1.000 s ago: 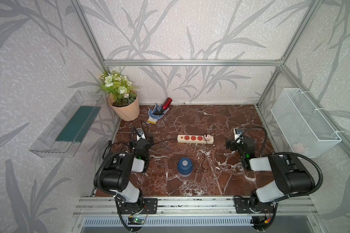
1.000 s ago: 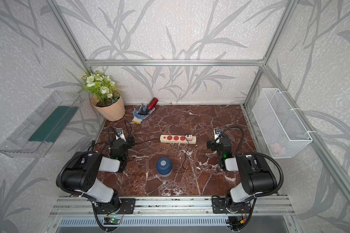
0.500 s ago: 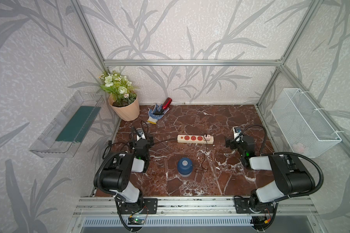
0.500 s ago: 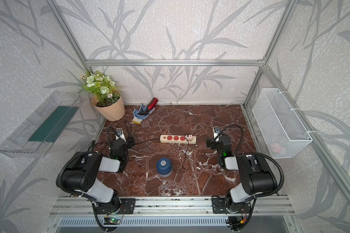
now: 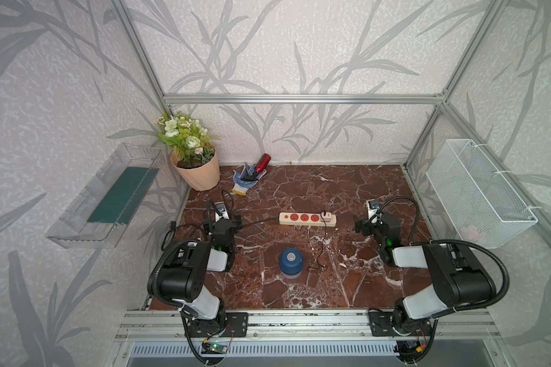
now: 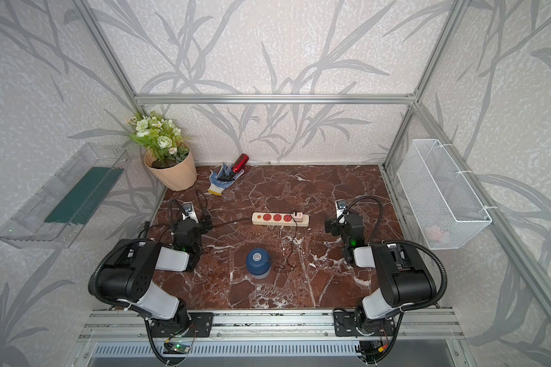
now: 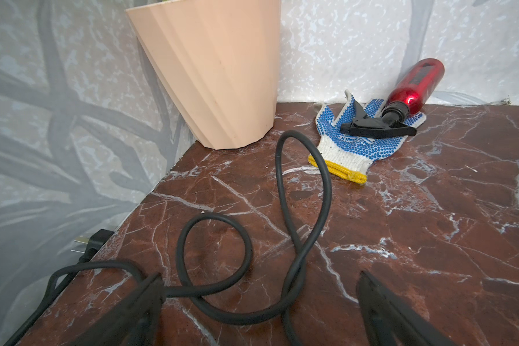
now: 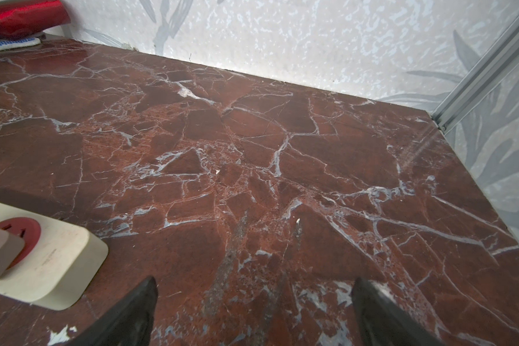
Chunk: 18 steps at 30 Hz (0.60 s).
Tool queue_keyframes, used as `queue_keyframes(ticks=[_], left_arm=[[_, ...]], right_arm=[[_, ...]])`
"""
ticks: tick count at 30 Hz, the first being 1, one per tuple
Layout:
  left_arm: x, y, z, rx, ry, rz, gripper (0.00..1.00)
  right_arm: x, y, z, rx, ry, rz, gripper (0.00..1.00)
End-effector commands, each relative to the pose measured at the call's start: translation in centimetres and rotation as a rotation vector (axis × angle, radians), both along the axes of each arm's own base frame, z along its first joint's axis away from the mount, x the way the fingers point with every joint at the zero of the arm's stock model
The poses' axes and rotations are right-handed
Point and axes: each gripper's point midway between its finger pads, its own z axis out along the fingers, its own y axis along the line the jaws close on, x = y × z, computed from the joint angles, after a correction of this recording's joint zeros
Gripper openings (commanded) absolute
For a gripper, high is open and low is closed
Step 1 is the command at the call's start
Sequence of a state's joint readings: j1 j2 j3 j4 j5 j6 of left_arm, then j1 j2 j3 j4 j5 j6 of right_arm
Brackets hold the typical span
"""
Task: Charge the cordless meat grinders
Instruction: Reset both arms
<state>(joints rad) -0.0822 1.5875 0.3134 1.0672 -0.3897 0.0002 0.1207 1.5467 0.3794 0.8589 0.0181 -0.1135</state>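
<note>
- Judging from a top view, the cordless meat grinder (image 5: 290,263) stands mid-tabletop (image 5: 347,184) toward the front edge, with the power strip (image 5: 303,219) just behind it. The left tool (image 5: 222,220) and right tool (image 5: 368,223) are both wide and empty, well apart from the grinder.
- A thin cable (image 5: 322,244) runs from the charger adapter (image 5: 326,216) on the strip to the grinder's side. Whether its end is seated there is too small to tell. To do this step well, I would steady the dome with one tool and press the connector straight in with the other, without dragging the slack.
- Left wrist view: the left tool (image 7: 259,275) gapes over the strip's thick cord (image 7: 328,188). Its plug (image 7: 90,242) lies with bare prongs at the tabletop's left edge, so the strip probably has no power. The grinder is out of frame.
- Right wrist view: the right tool (image 8: 253,280) is wide over bare tabletop. Only the strip's end (image 8: 51,263) shows; the grinder and thin cable are cut off.
</note>
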Motion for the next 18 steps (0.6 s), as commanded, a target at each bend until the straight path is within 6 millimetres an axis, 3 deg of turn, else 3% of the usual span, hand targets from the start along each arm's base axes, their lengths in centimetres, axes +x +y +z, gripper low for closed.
queue_keyframes(ticks=[1, 7, 9, 11, 15, 18], left_arm=[[0.5, 0.1, 0.8, -0.003, -0.027, 0.002, 0.99], [0.5, 0.1, 0.8, -0.003, -0.027, 0.003, 0.99], [0.5, 0.1, 0.8, -0.004, -0.027, 0.001, 0.99], [0.5, 0.2, 0.8, -0.003, -0.028, 0.004, 0.99], [0.5, 0.2, 0.8, -0.003, -0.028, 0.005, 0.99], [0.5, 0.1, 0.8, -0.003, -0.027, 0.002, 0.99]], right_arm=[[0.5, -0.1, 0.9, 0.007, -0.025, -0.013, 0.99], [0.0, 0.0, 1.1, -0.011, -0.052, -0.014, 0.99], [-1.4, 2.6, 1.7, -0.015, -0.115, 0.158, 0.99], [-2.9, 3.2, 1.8, -0.016, -0.167, 0.21, 0.99], [-0.5, 1.4, 1.3, -0.004, -0.111, 0.075, 0.99], [-0.5, 1.2, 1.2, -0.01, -0.067, 0.063, 0.99]])
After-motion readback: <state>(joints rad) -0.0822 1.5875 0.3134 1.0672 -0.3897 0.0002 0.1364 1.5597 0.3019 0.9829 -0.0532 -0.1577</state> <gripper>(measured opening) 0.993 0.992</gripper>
